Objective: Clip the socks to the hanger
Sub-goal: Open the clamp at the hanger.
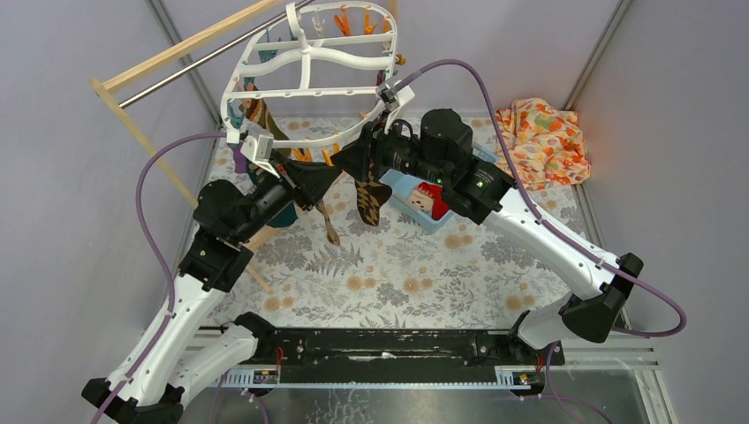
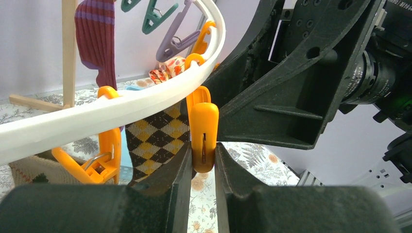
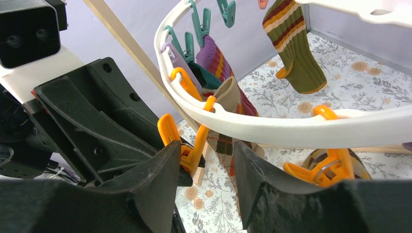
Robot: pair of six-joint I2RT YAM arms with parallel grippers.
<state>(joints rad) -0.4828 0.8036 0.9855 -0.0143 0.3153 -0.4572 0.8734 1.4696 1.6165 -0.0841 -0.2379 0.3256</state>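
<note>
The white hanger (image 1: 305, 55) hangs from the rack's rod with several socks clipped to it. My left gripper (image 1: 325, 179) is shut on an orange peg (image 2: 204, 138) under the hanger rim (image 2: 121, 108), its fingers (image 2: 170, 174) pinching the peg's lower end. A brown-cream argyle sock (image 2: 158, 138) hangs just behind that peg. My right gripper (image 3: 208, 150) is open right opposite, and an argyle sock (image 3: 224, 143) and the pinched peg (image 3: 187, 148) show between its fingertips. A maroon striped sock (image 2: 97, 39) and an olive striped sock (image 3: 294, 53) hang further along.
A wooden rack with a metal rod (image 1: 190, 60) stands at the back left. A blue bin (image 1: 422, 208) holding a red and cream sock sits under the right arm. An orange floral cloth (image 1: 540, 140) lies at the back right. A floral tablecloth (image 1: 397, 274) covers the table.
</note>
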